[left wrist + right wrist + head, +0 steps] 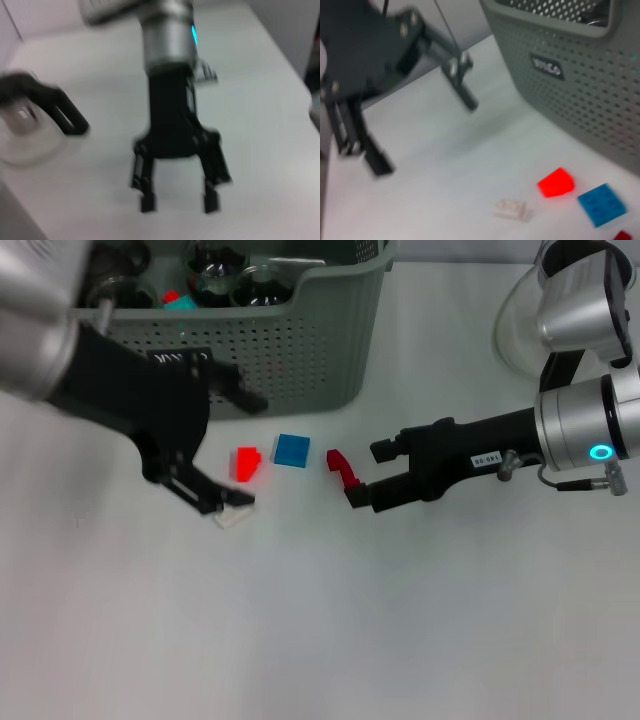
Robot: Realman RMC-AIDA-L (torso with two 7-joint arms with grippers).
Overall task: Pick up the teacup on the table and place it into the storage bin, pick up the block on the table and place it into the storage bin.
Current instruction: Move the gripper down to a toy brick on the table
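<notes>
The grey-green storage bin (300, 350) stands at the back and also shows in the right wrist view (580, 95). Glass cups (215, 280) and a teal block (180, 302) lie inside it. On the table before it lie a red block (246, 462), a blue block (292, 450), a dark red block (343, 468) and a white block (235, 516). My left gripper (255, 452) hangs open above the red and white blocks. My right gripper (363, 477) is open and empty, its fingertips just beside the dark red block.
A clear glass pitcher (520, 330) stands at the back right, also seen in the left wrist view (25, 130). That view shows my right gripper (178, 202) open. The right wrist view shows the red block (556, 182), blue block (601, 204) and white block (512, 210).
</notes>
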